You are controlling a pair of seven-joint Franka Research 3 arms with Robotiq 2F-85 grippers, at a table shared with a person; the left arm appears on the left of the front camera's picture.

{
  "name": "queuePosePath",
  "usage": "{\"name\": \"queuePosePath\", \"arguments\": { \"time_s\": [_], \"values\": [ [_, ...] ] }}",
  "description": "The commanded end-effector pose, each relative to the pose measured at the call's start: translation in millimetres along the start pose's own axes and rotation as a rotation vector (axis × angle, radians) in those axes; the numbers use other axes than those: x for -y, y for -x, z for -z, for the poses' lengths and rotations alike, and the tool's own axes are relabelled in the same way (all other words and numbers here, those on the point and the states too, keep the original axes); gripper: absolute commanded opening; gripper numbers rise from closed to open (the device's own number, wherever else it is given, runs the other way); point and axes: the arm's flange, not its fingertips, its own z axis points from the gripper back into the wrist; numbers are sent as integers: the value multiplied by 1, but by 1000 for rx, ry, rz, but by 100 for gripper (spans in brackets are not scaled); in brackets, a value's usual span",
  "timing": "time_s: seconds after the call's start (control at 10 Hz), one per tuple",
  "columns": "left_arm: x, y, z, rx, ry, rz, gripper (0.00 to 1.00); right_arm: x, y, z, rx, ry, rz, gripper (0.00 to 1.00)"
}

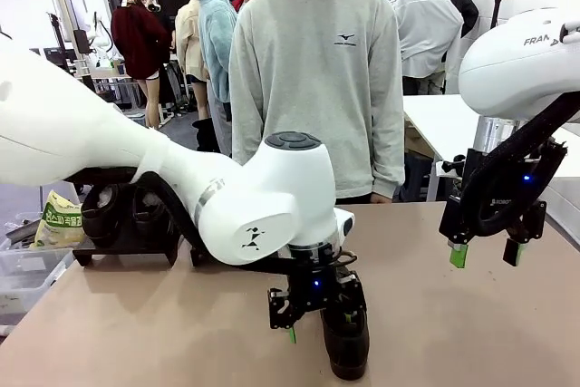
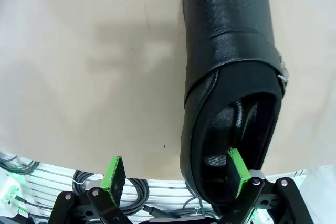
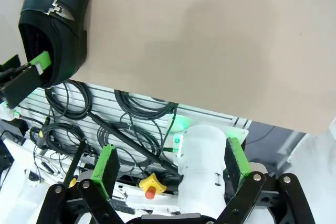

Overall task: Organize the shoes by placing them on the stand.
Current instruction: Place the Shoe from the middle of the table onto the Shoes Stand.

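Front view: left hand [image 1: 317, 314] low over the near edge of the tan counter [image 1: 435, 333], fingers apart, straddling the heel end of a black shoe [image 1: 347, 343] that rests on the counter w/ its heel toward the camera. One green pad shows just left of the shoe; the other finger is hidden at the shoe's opening. Right hand [image 1: 487, 254] hangs in the air, well to the right of the left hand and above the counter, fingers spread, nothing btw. them. Far to the left of the left hand, partly behind that arm, a dark stand [image 1: 127, 233] carries more shoes [image 1: 101, 210]; how many cannot be told. A person in a grey sweatshirt [image 1: 317, 79] stands at the far side, beyond the left hand.

Left wrist view: left hand [image 2: 176, 177] spread wide. One green pad [image 2: 237, 171] sits inside the opening of the shoe [image 2: 231, 66], at the heel wall; the other pad [image 2: 113, 173] is outside, well clear of the shoe. Not yet pinching. Shoe lies flat on the counter [image 2: 79, 66], toe pointing away from the hand.

Right wrist view: right hand [image 3: 170, 169] spread, empty, above cables and the counter's edge. The shoe [image 3: 55, 22], w/ a metal buckle, lies off toward the upper left of this hand, a green pad [image 3: 39, 60] of the left hand at its heel opening.
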Motion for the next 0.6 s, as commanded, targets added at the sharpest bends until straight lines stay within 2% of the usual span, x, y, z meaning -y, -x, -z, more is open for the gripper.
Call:
{"name": "queuePosePath", "arguments": {
  "time_s": [0.0,0.1,0.5],
  "values": [
    [8,-10,8,-15,-24,10,100,-1,-4,-2,-5,-2,9,100],
    [6,-12,11,-37,1,40,100,-1,-4,-2,-5,-2,9,100],
    [3,-13,11,-41,12,81,30,-1,-4,-2,-5,-2,9,100]
  ]
}}
